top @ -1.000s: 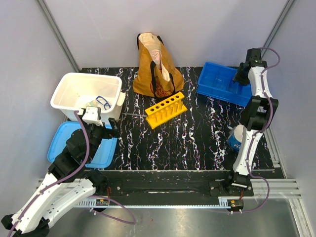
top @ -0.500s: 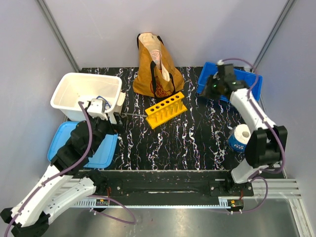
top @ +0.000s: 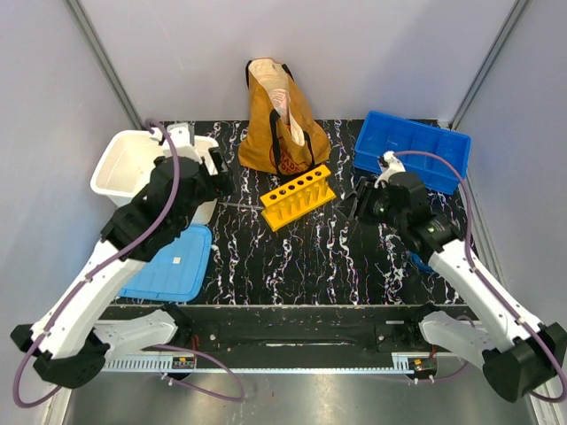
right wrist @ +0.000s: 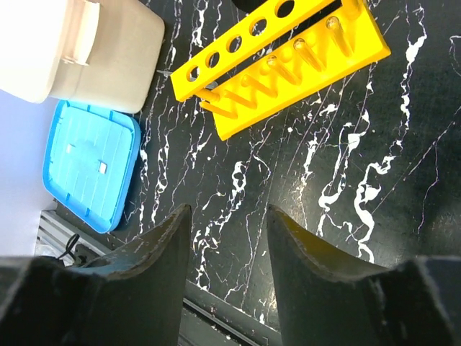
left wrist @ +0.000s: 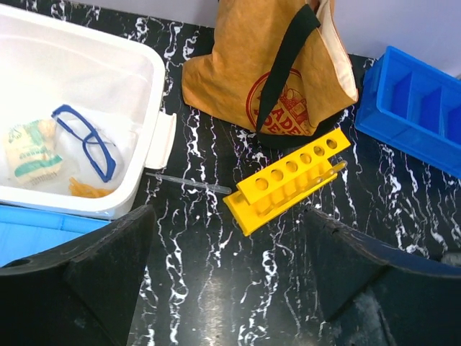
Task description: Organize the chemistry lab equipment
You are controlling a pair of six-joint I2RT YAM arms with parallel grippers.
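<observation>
Over the right end of the white bin (top: pixel 106 164), left gripper (left wrist: pixel 227 238): jaws spread wide, nothing between them.
right gripper (right wrist: pixel 227 223): right of the worktop's centre, jaws partly parted, empty, above bare worktop.
yellow test-tube rack (top: pixel 299 197): near the worktop's centre, toward the far edge, set on a slant, six holes in a row; between the two grippers, touched by neither.
thin clear tube (left wrist: pixel 191 182): flat on the worktop between the bin and the rack, one end near the rack's left end.
white bin, contents: at the far left corner, holding blue-framed goggles (left wrist: pixel 86 140), a pale packet (left wrist: pixel 32 151) and orange bits (left wrist: pixel 86 189).
blue lid (top: pixel 173 266): flat at the near left corner, just in front of the bin.
tote bag (top: pixel 275 124): upright at the middle of the far edge, just behind the rack.
blue divided tray (top: pixel 403 146): far right corner.
</observation>
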